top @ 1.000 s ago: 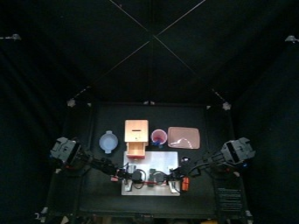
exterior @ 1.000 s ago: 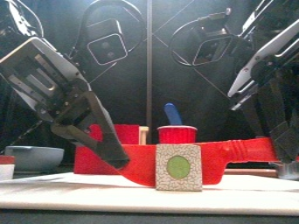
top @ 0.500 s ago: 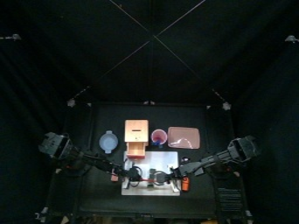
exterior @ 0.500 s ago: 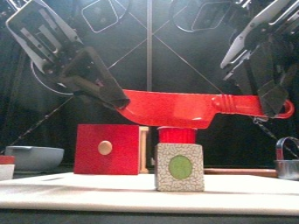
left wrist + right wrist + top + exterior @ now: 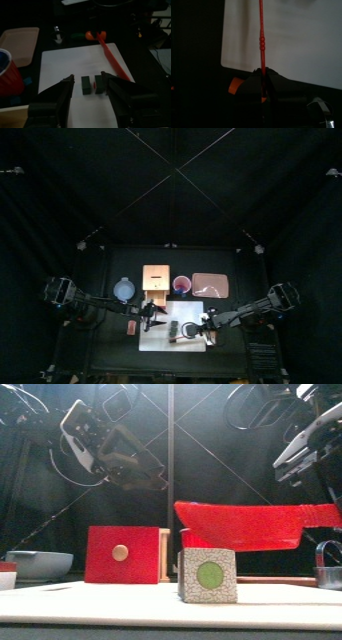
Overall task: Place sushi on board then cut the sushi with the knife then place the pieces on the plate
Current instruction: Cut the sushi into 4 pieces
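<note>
Sushi [image 5: 207, 576] on board [image 5: 80, 609], clear of edges; left tool [image 5: 86, 76] apart (raised); right tool [image 5: 262, 70] clamps knife [image 5: 254, 526]

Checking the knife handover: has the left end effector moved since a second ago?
Yes: the left end effector rose off the knife, from near the board to above the box.

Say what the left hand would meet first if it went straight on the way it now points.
Most likely the right arm, across the white cutting board: it lies ahead on the open left hand's near-level line. The red toy knife passes beside that line, though depth is unclear.
</note>
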